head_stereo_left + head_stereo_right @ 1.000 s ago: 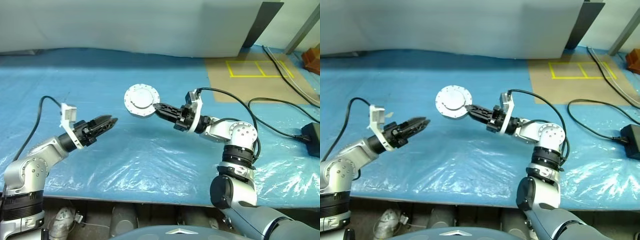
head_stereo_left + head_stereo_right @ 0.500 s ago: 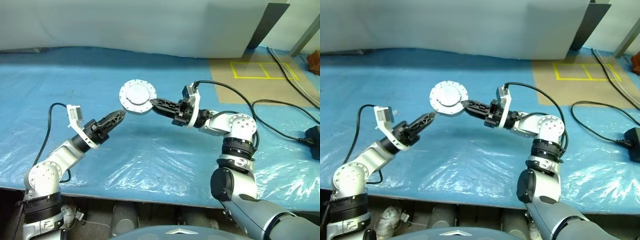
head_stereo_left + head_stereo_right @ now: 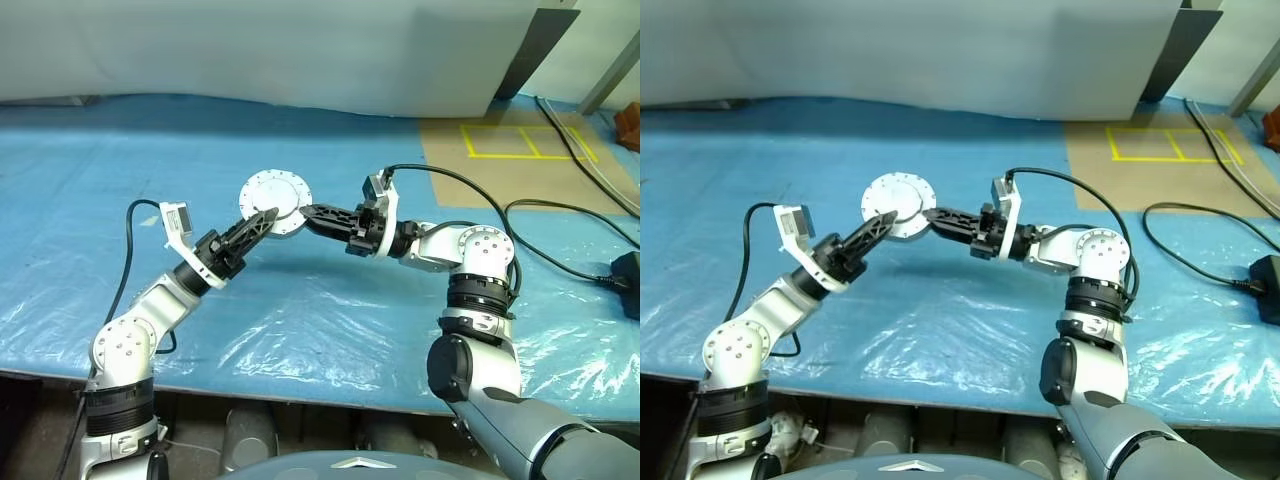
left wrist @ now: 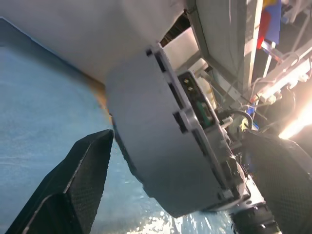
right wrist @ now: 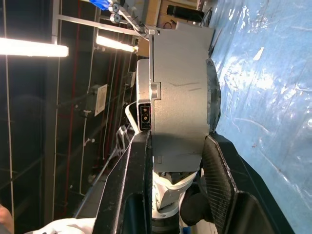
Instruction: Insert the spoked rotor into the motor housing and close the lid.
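Right gripper [image 3: 305, 212] pinches the motor housing [image 3: 276, 198]; left gripper [image 3: 262, 220] gapes wide around it. Looks heavy, hard, slippery; grab its rim.

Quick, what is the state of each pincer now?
Left pincer: open, one finger on each side of the motor housing, not closed on it.
Right pincer: closed on the motor housing, holding it above the table.
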`<action>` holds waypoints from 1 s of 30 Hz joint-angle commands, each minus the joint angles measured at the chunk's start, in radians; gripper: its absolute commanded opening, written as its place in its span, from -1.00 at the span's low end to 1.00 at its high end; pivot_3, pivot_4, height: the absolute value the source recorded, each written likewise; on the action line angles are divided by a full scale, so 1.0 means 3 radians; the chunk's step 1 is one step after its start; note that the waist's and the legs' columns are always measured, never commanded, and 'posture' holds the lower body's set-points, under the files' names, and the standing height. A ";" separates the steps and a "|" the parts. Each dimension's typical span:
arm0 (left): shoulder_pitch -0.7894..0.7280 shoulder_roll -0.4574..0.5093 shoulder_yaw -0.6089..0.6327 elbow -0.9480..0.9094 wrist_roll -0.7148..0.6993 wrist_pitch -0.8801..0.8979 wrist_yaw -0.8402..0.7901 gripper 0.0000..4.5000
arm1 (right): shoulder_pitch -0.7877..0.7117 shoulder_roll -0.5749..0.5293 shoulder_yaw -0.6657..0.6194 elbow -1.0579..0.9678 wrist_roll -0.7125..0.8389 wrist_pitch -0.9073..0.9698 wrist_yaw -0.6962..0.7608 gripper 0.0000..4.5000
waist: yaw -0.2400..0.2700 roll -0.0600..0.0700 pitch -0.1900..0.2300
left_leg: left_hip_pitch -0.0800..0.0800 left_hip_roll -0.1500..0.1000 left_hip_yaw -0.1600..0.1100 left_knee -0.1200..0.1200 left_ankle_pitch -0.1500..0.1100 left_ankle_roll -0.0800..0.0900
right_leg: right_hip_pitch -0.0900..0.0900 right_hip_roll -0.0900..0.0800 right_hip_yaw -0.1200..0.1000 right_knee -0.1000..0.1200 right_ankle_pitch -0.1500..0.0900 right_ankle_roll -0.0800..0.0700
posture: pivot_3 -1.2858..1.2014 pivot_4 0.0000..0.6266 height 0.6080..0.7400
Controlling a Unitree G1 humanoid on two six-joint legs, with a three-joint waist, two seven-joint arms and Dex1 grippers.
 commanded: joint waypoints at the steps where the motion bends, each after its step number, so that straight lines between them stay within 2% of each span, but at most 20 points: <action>1: -0.0044 0.0006 -0.0029 -0.0042 -0.0004 -0.0080 -0.0071 0.98 | -0.0101 0.0005 -0.0019 -0.0115 0.0197 0.0016 0.0073 -0.52 | -0.0003 -0.0002 0.0001 | 0.0000 0.0001 0.0000 0.0000 0.0000 0.0000 | 0.0000 0.0001 0.0000 0.0001 0.0000 0.0000 | 0.03 -0.52 1.00; 5: -0.0051 0.0009 -0.0159 -0.0027 0.0099 -0.0100 -0.0125 0.98 | -0.0091 -0.0016 0.0006 -0.0118 0.0210 0.0016 0.0066 -0.52 | -0.0001 -0.0002 0.0001 | 0.0000 0.0000 -0.0001 0.0001 0.0000 0.0000 | 0.0000 0.0000 0.0000 0.0002 0.0000 0.0000 | 0.03 -0.52 1.00; 15: -0.0419 -0.0079 -0.0116 0.0125 0.0131 -0.0219 0.0109 0.98 | -0.0077 0.0014 -0.0008 -0.0133 0.0183 0.0012 0.0054 -0.52 | 0.0000 -0.0002 0.0001 | 0.0001 0.0000 -0.0001 0.0011 0.0000 0.0000 | 0.0000 0.0000 0.0000 0.0015 0.0000 0.0000 | 0.03 -0.52 1.00; 20: -0.0438 -0.0085 -0.0194 0.0104 0.0124 -0.0149 0.0133 0.98 | -0.0068 0.0027 -0.0012 -0.0140 0.0179 0.0004 0.0046 -0.52 | -0.0002 -0.0003 0.0002 | 0.0001 0.0000 -0.0002 0.0014 0.0000 0.0000 | 0.0000 0.0000 0.0000 0.0018 0.0000 0.0000 | 0.03 -0.52 1.00; 23: -0.0423 -0.0131 -0.0165 0.0093 0.0019 -0.0115 0.0184 0.71 | -0.0059 0.0033 -0.0019 -0.0142 0.0179 -0.0009 0.0038 -0.52 | -0.0002 -0.0003 0.0002 | 0.0001 0.0000 -0.0002 0.0013 0.0000 0.0000 | 0.0000 0.0000 0.0000 0.0018 0.0000 0.0000 | 0.03 -0.52 1.00; 26: -0.0424 -0.0159 -0.0175 0.0082 0.0017 -0.0061 0.0353 0.33 | -0.0056 0.0040 -0.0021 -0.0141 0.0182 -0.0018 0.0030 -0.52 | 0.0000 -0.0003 0.0002 | 0.0001 0.0000 -0.0002 0.0013 0.0000 0.0000 | 0.0000 0.0000 0.0000 0.0018 0.0000 0.0000 | 0.03 -0.52 1.00; 27: -0.0440 -0.0186 -0.0157 0.0097 -0.0027 -0.0044 0.0426 0.28 | -0.0056 0.0044 -0.0024 -0.0138 0.0184 -0.0022 0.0026 -0.52 | 0.0000 -0.0003 0.0002 | 0.0000 0.0000 -0.0002 0.0014 0.0000 0.0000 | 0.0000 0.0000 0.0000 0.0018 0.0000 0.0000 | 0.03 -0.52 1.00; 30: -0.0463 -0.0260 -0.0118 0.0115 -0.0199 0.0029 0.0591 0.28 | -0.0056 0.0055 -0.0031 -0.0132 0.0190 -0.0022 0.0016 -0.52 | 0.0004 -0.0004 0.0002 | 0.0000 0.0000 -0.0002 0.0016 0.0000 0.0000 | 0.0000 -0.0001 0.0000 0.0019 0.0000 0.0000 | 0.03 -0.52 1.00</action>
